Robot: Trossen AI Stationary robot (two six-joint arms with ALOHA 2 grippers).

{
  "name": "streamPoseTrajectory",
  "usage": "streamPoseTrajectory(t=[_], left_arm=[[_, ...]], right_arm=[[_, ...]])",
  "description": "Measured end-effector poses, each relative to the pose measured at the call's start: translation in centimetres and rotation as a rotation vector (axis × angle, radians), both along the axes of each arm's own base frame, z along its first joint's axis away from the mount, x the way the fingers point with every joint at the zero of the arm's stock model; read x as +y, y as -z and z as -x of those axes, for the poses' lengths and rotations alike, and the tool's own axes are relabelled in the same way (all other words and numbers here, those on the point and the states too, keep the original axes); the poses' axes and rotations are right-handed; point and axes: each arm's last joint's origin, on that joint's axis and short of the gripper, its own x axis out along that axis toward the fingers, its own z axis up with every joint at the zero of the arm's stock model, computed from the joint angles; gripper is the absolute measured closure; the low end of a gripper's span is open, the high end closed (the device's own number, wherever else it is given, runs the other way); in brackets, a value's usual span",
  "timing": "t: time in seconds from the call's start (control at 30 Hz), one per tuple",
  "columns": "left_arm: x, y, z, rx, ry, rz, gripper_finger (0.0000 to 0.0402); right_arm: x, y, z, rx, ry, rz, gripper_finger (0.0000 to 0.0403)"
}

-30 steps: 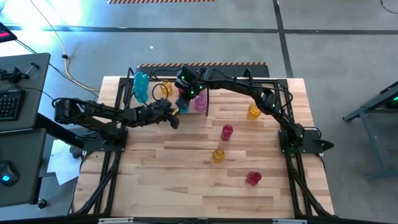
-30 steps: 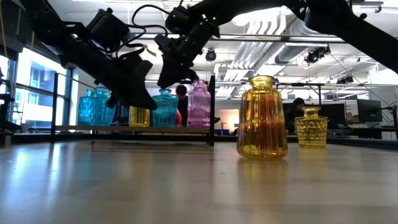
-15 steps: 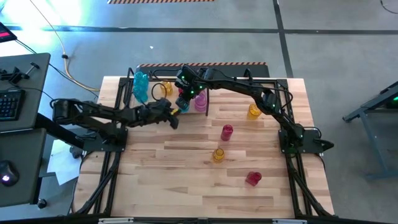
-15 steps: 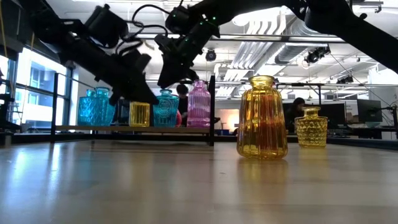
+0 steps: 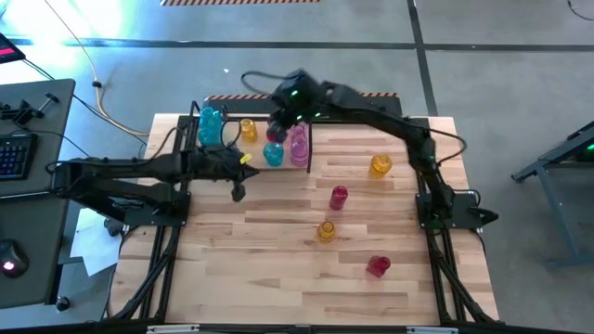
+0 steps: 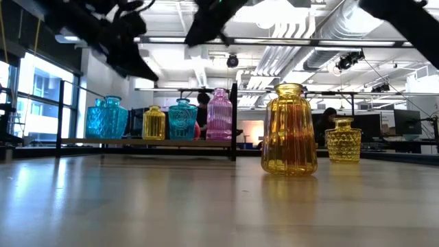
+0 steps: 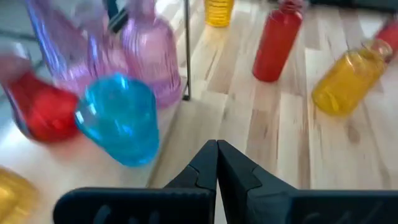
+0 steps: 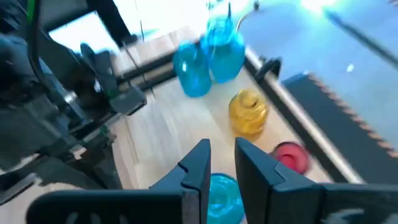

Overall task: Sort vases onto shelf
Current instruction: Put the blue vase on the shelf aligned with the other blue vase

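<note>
- On the shelf [image 6: 234, 116] at the table's far left I count seven vases in place: two cyan vases [image 6: 106, 118] at the far end, a small yellow one [image 6: 153, 123], a rounder cyan vase [image 6: 182, 120], a pink ribbed vase [image 6: 219, 114], another pink one, and a red one [image 7: 34, 112] tucked behind, plain in the left wrist view.
- Four vases stand loose on the tabletop [image 5: 278, 269], so I judge the job a bit over half done: an amber one [image 5: 380, 165] near the right arm's base, a tall red one [image 5: 339, 197], a yellow one [image 5: 326, 231] and a red one [image 5: 377, 266] nearest the front.
- My right gripper [image 5: 281, 122] hangs above the shelf row, fingers narrowly parted and holding nothing.
- My left gripper [image 5: 238, 188] sits just in front of the shelf, off the vases, jaws pressed together and empty.
</note>
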Motion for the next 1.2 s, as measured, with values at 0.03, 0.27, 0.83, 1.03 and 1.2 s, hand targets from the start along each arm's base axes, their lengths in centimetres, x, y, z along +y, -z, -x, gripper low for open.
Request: streamPoseTrajectory(t=[0.03,0.27,0.83,1.03,1.2], left_arm=[[0.1,-0.9,-0.1,0.021,0.022,-0.035,0.0401],[2.8,-7.3,-1.7,0.123,0.065,-0.234,0.0402],[7.7,-6.1,-5.4,0.383,0.262,-0.084,0.0241],[7.7,-6.1,-5.5,0.380,0.267,-0.091,0.0199],[8.0,-6.0,-6.0,0.356,0.262,-0.108,0.0199]], right_arm=[[0.2,-1.0,0.7,-0.013,0.009,0.010,0.0347],[2.2,-6.3,5.8,-0.045,0.043,0.007,0.0347],[6.6,-5.4,8.3,0.288,0.149,0.106,0.0347],[6.6,-5.5,8.5,0.286,0.148,0.115,0.0347],[6.5,-5.7,8.5,0.281,0.149,0.122,0.0347]])
